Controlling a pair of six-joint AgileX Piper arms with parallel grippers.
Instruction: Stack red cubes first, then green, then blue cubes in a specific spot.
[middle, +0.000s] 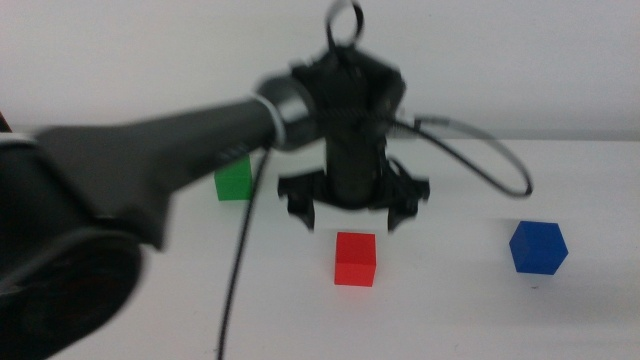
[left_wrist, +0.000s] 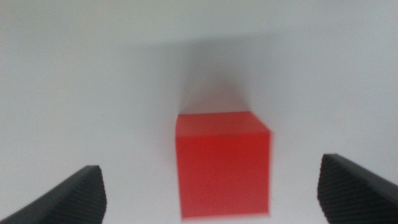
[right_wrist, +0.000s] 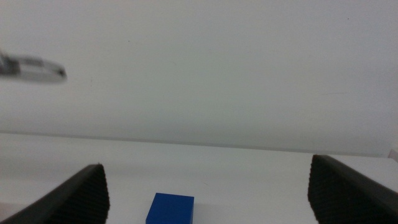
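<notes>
The red cube (middle: 355, 259) rests on the white table near the centre; the left wrist view shows this red cube (left_wrist: 222, 163) lying between the two wide-apart jaws. My left gripper (middle: 350, 217) hangs open just above and behind it, not touching. The green cube (middle: 232, 182) sits at the back left, partly hidden by the left arm. Off to the right lies the blue cube (middle: 537, 247). In the right wrist view the blue cube (right_wrist: 170, 208) shows low between the jaws of my open right gripper (right_wrist: 205, 214), which holds nothing and is out of the middle view.
The left arm (middle: 150, 150) crosses the left half of the middle view, with a black cable (middle: 480, 160) looping to the right of the wrist. A white wall (middle: 500, 60) rises behind the table.
</notes>
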